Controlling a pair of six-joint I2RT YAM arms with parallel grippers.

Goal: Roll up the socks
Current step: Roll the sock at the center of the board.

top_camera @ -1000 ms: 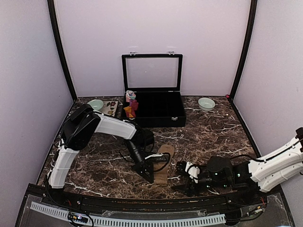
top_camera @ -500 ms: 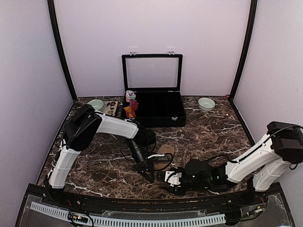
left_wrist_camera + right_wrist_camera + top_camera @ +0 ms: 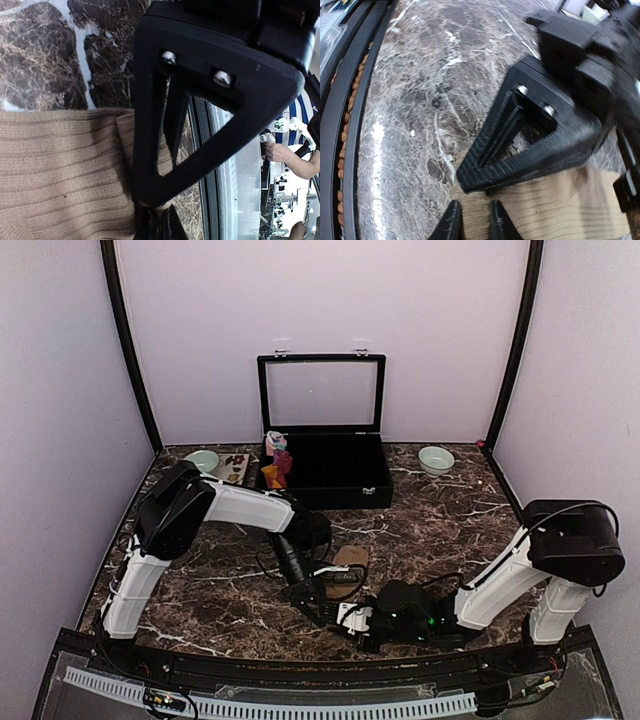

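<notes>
I have both arms brought in low over the near middle of the counter point(image 3: 450, 520), and they meet at the near end of the tan sock point(image 3: 60, 170). It lies flat on the marble, its ribbed knit running lengthwise, and stretches away from the near edge toward the black box point(image 3: 330, 498).

My left claw point(image 3: 146, 200) is pressed together. Its tip is planted on the near edge of the tan sock, right by a folded-over corner. From the left wrist view I cannot tell whether any fabric is caught between the fingers or whether the tip only bears down on it.

My right claw point(image 3: 474, 220) comes in from the right, lying almost level with the counter. Its two fingertips point(image 3: 452, 220) stand a little apart, with the ribbed edge of the sock in the narrow gap between them. I cannot tell whether they grip the fabric. The left claw's tip sits just beyond them, close enough to fill most of the right wrist view.

The black box stands at the far middle with its glass lid upright. In its left end compartment a red and orange sock bundle point(image 3: 274, 472) sticks up, with a pink and pale-blue bundle point(image 3: 275, 442) just behind it. A pale green bowl point(image 3: 202, 460) sits left of the box, and a second bowl point(image 3: 435, 458) sits to its right, both well apart from the arms.
</notes>
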